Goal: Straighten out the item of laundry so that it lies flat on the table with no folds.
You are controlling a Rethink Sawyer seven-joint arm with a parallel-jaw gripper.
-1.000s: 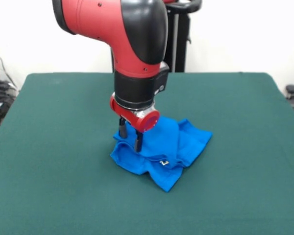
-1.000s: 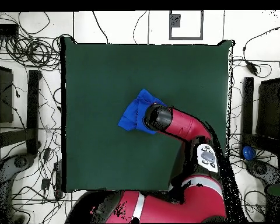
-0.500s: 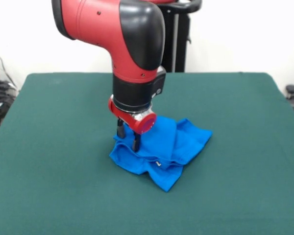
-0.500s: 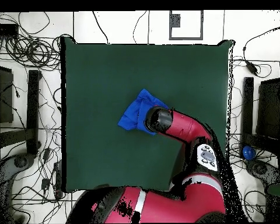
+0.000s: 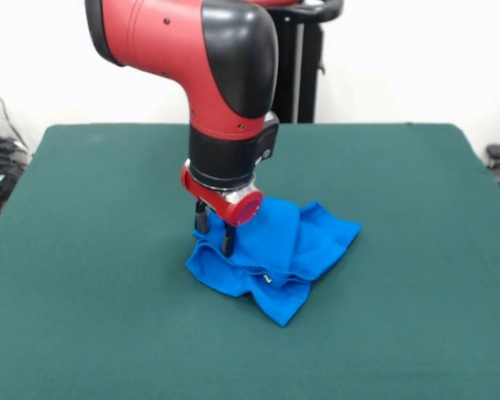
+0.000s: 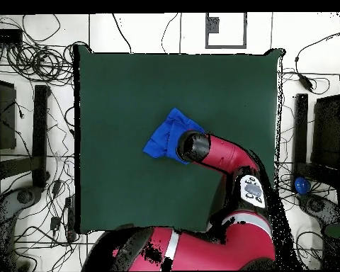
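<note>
Item: blue shirt (image 5: 275, 258), crumpled on table (image 5: 417, 250). My claw (image 5: 214, 236) sits at its right edge; bulk trails left. Fingers parted, tips in cloth.

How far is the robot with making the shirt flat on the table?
Nothing looks finished: the blue shirt lies bunched in folds on the green table. In hand: the gripper is down at the shirt's edge, two fingers apart. Left: spreading out every fold.

Overhead: arm hides tool and part of shirt (image 6: 162, 138) — print unseen (folds).
</note>
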